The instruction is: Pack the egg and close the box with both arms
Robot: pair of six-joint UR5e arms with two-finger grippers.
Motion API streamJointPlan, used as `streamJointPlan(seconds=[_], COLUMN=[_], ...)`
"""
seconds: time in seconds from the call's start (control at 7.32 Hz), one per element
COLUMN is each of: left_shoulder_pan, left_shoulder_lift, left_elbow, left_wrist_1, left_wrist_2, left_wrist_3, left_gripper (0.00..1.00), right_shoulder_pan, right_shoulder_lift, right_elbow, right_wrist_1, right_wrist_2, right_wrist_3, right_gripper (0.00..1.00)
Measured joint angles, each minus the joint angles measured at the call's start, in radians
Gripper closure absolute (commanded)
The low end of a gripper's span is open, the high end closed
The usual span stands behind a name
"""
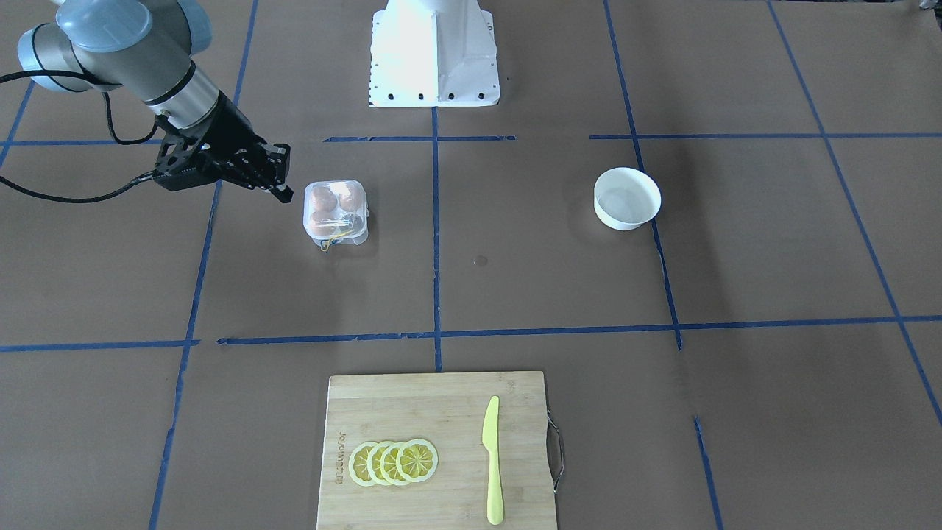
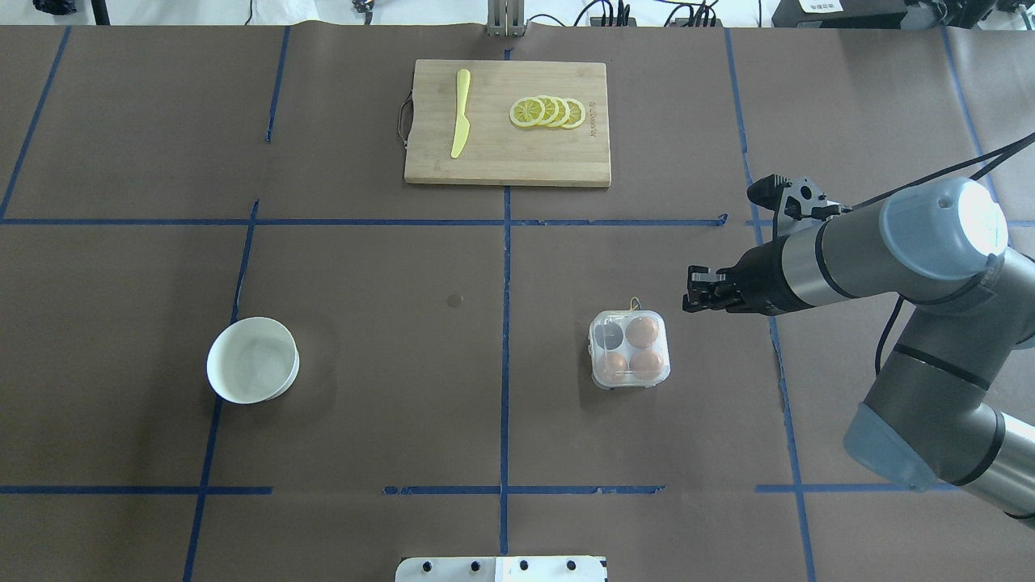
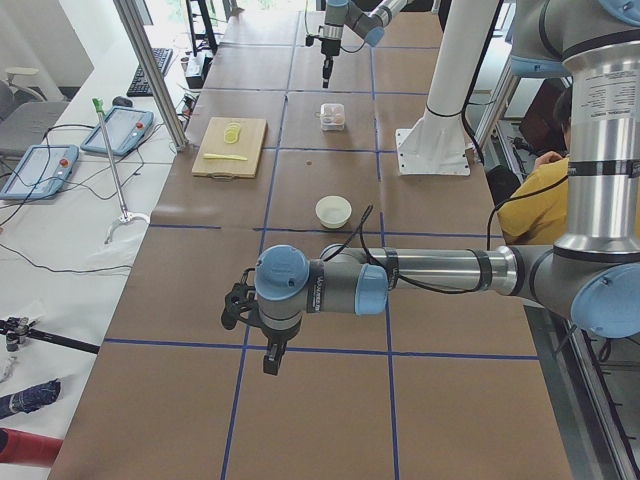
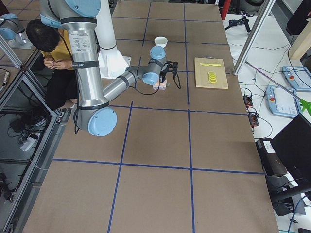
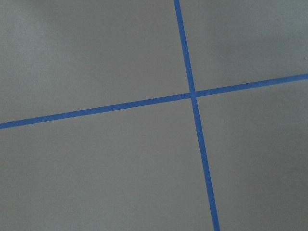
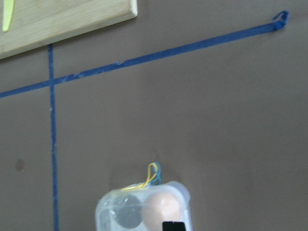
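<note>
The clear box [image 2: 630, 349] stands on the table with its lid down and a yellow band [image 6: 144, 179] at its far side. Three brown eggs [image 2: 643, 330] lie inside; one cell looks dark and empty. My right gripper [image 2: 694, 293] hovers just to the right of the box and slightly beyond it, apart from it, fingers together and empty. In the front-facing view the gripper [image 1: 280, 188] is beside the box [image 1: 335, 212]. A black fingertip [image 6: 173, 226] shows over the box in the right wrist view. My left gripper [image 3: 270, 358] shows only in the exterior left view, far from the box; I cannot tell its state.
A white bowl [image 2: 212, 365] stands at the left. A wooden cutting board [image 2: 501, 158] at the far side carries a yellow knife [image 2: 459, 113] and lemon slices [image 2: 548, 111]. The white base block [image 1: 434, 51] is at the robot's side. A seated person [image 4: 58, 53] is beside the table.
</note>
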Motion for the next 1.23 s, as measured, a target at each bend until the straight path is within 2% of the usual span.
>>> streamJointPlan(seconds=[0.14,0.27,0.55,0.82,1.09,1.23], left_shoulder_pan=[0.000,0.000,0.000,0.001,0.002,0.003], left_shoulder_lift=[0.000,0.000,0.000,-0.001,-0.006,-0.009], left_elbow=[0.000,0.000,0.000,0.000,-0.002,-0.003], left_wrist_1=[0.000,-0.001,-0.003,-0.004,-0.005,-0.005], left_wrist_2=[0.000,0.000,0.000,0.000,0.002,0.003], left_wrist_3=[0.000,0.001,0.001,0.002,0.003,0.003], left_gripper=[0.00,0.00,0.00,0.00,0.00,0.00], right_shoulder_pan=[0.044,0.096,0.197,0.331,0.533,0.641], right_shoulder_lift=[-0.003,-0.009,-0.027,-0.101,-0.219,-0.256], right_elbow=[0.002,0.004,0.007,0.003,-0.010,-0.014], right_wrist_1=[-0.085,-0.182,-0.356,-0.410,-0.445,-0.507], right_wrist_2=[0.003,0.009,0.022,0.080,0.139,0.160], right_wrist_3=[-0.080,-0.200,-0.470,-0.718,-1.038,-1.185], right_gripper=[0.61,0.01,0.00,0.00,0.00,0.00])
